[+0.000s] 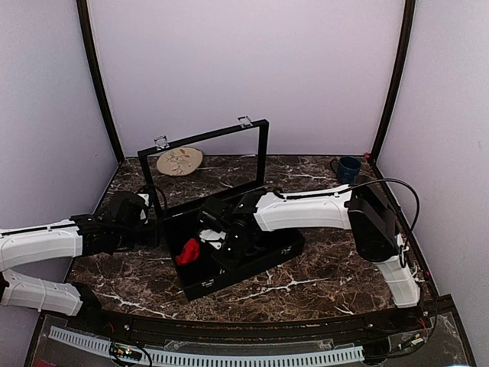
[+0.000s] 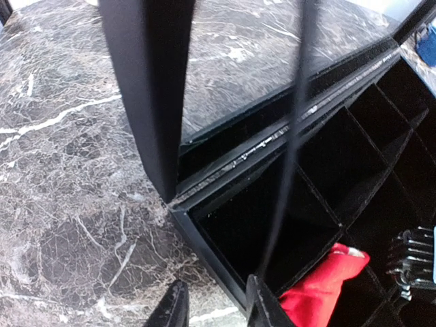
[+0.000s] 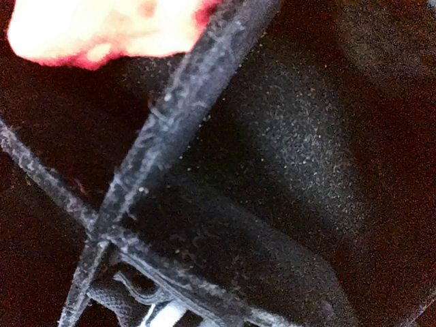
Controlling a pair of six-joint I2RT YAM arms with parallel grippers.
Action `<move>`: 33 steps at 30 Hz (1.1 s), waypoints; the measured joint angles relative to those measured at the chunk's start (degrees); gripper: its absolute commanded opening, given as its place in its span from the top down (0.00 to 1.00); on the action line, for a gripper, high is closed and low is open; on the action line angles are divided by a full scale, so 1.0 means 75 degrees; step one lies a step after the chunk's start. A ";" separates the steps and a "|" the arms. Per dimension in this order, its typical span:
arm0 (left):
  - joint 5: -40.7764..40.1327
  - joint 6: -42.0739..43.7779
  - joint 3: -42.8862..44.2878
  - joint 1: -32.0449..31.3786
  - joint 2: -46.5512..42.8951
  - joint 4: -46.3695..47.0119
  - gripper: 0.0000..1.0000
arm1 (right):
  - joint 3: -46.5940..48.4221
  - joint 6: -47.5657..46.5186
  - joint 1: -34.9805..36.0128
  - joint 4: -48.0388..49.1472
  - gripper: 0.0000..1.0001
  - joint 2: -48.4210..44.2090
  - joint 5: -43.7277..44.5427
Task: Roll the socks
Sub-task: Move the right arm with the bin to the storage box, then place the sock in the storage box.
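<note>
The red sock (image 1: 189, 251) lies bunched in a left compartment of the open black divided box (image 1: 252, 267). It also shows in the left wrist view (image 2: 320, 286). In the right wrist view a red and white blur (image 3: 102, 27) sits beyond a divider, and a dark knit piece with a white patch (image 3: 136, 306), maybe the black sock, lies at the bottom left. My right gripper (image 1: 229, 241) is down inside the box, just right of the red sock. Its fingers do not show clearly. My left gripper (image 2: 216, 310) is open, its jaws either side of the box's left wall.
The box lid frame (image 1: 206, 138) stands upright behind the box. A tan plate (image 1: 179, 160) lies at the back left. A blue mug (image 1: 348, 169) stands at the back right. Box dividers (image 3: 177, 116) crowd the right gripper.
</note>
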 measured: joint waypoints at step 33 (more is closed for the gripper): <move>0.1125 0.0344 0.0286 -0.0047 0.0662 0.0697 0.74 | 0.0545 0.0836 0.0128 -0.2361 0.61 -0.0460 0.1314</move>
